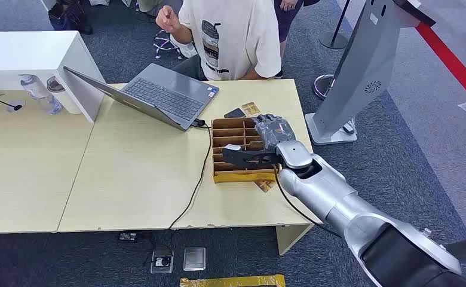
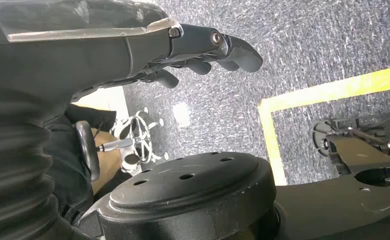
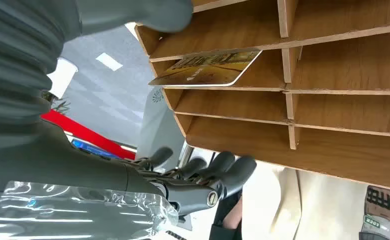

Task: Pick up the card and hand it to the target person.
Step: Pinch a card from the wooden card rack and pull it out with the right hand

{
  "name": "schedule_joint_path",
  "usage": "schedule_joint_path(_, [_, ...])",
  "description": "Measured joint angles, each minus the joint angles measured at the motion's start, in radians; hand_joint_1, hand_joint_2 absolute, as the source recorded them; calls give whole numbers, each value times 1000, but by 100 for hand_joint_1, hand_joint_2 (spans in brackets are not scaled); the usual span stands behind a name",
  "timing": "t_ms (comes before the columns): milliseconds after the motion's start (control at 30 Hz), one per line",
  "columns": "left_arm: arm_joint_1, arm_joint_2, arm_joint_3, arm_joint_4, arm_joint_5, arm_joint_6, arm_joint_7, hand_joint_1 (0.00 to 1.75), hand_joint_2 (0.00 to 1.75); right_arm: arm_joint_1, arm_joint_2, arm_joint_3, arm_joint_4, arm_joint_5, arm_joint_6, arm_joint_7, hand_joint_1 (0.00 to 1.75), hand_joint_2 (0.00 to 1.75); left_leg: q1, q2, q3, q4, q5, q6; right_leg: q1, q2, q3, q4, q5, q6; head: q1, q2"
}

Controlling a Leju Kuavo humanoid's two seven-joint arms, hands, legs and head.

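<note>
Right wrist view: right hand (image 3: 203, 185), fingers apart and empty, beside the organiser (image 3: 333, 115); approach step. Next: pinch card (image 3: 208, 70).

Card (image 3: 208, 70) perhaps part-hidden by divider.

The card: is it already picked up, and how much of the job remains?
Done: the right hand has reached the wooden organizer. In hand: its fingers are apart beside the slots, and the gold card lies in its slot, not gripped. Left: grasp the card, lift it out, and pass it to the person behind the table.
</note>
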Motion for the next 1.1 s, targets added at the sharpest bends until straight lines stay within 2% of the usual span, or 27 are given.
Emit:
schedule_joint_path(67, [0, 0, 0, 0, 0, 0, 0, 0, 175, 0, 0, 0, 0, 0, 0, 2, 59, 175, 0, 0, 0, 0, 0, 0, 0, 0, 0, 0, 0, 0, 0, 0])
schedule_joint_path(200, [0, 0, 0, 0, 0, 0, 0, 0, 175, 0, -2, 0, 0, -4, 0, 5, 79, 175, 0, 0, 0, 0, 0, 0, 0, 0, 0, 0, 0, 0, 0, 0])
schedule_joint_path(367, [0, 0, 0, 0, 0, 0, 0, 0, 175, 0, -5, 0, 0, -5, 0, 6, 72, 175, 0, 0, 0, 0, 0, 0, 0, 0, 0, 0, 0, 0, 0, 0])
schedule_joint_path(567, [0, 0, 0, 0, 0, 0, -2, 0, 175, 0, -6, 0, 0, -5, 0, 12, 75, 175, 0, 0, 0, 0, 0, 0, 0, 0, 0, 0, 0, 0, 0, 0])
schedule_joint_path(600, [0, 0, 0, 0, 0, 0, -2, 0, 175, 0, -7, -1, 0, -5, 0, 12, 78, 175, 0, 0, 0, 0, 0, 0, 0, 0, 0, 0, 0, 0, 0, 0])
schedule_joint_path(700, [0, 0, 0, 0, 0, 0, -2, 0, 175, 0, -8, -1, 0, -3, 0, 15, 107, 175, 0, 0, 0, 0, 0, 0, 0, 0, 0, 0, 0, 0, 0, 0])
schedule_joint_path(733, [0, 0, 0, 0, 0, 0, -2, 0, 175, 0, -9, -1, 0, -2, 1, 15, 112, 175, 0, 0, 0, 0, 0, 0, 0, 0, 0, 0, 0, 0, 0, 0])
schedule_joint_path(1100, [0, 0, 0, 0, 0, 0, -2, 0, 175, 0, -12, -1, -3, 1, 0, 20, 82, 175, 0, 0, 0, 0, 0, 0, 0, 0, 0, 0, 0, 0, 0, 0])
